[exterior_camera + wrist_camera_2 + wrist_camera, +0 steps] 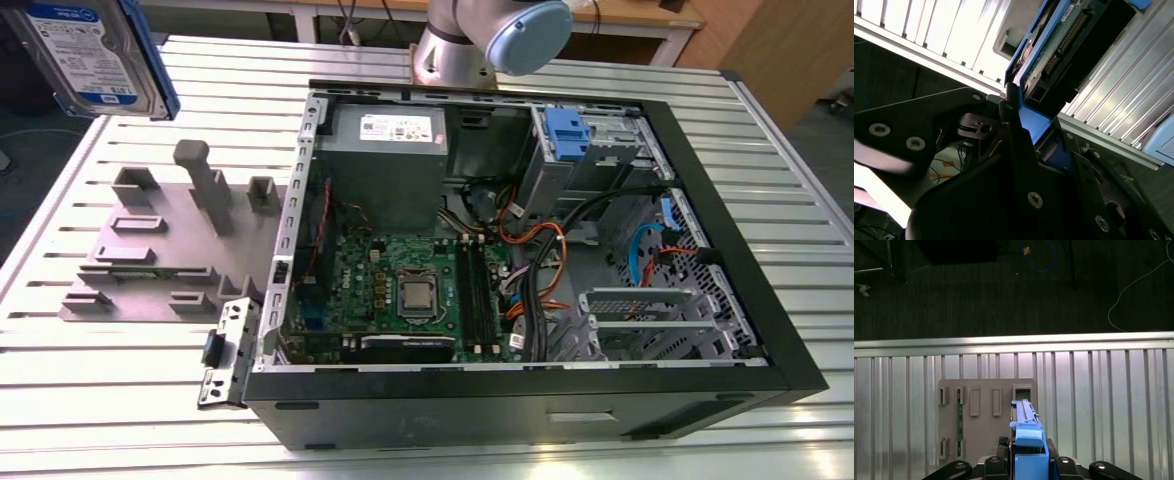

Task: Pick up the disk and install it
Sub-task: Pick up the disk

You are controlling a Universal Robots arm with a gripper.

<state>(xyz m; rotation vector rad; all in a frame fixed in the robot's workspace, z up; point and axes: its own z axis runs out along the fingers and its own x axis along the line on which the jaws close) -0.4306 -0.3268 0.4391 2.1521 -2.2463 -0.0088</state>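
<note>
Disk (94, 55) up off bench (134, 420), gripper (1036, 127) clenched on its blue bracket, above grey fixture plate (984, 415). We reckon pick-up done, install not. PC case (534, 405) well apart, so careful lining-up needed.

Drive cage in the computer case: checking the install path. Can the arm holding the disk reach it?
Probably yes: the computer case lies open and nothing covers the drive cage; cables run beside it. The gripper holds the disk.

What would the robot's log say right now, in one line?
tool: shut on the disk | disk: in the air, off the grey holder | computer case: open, disk not inside
</note>
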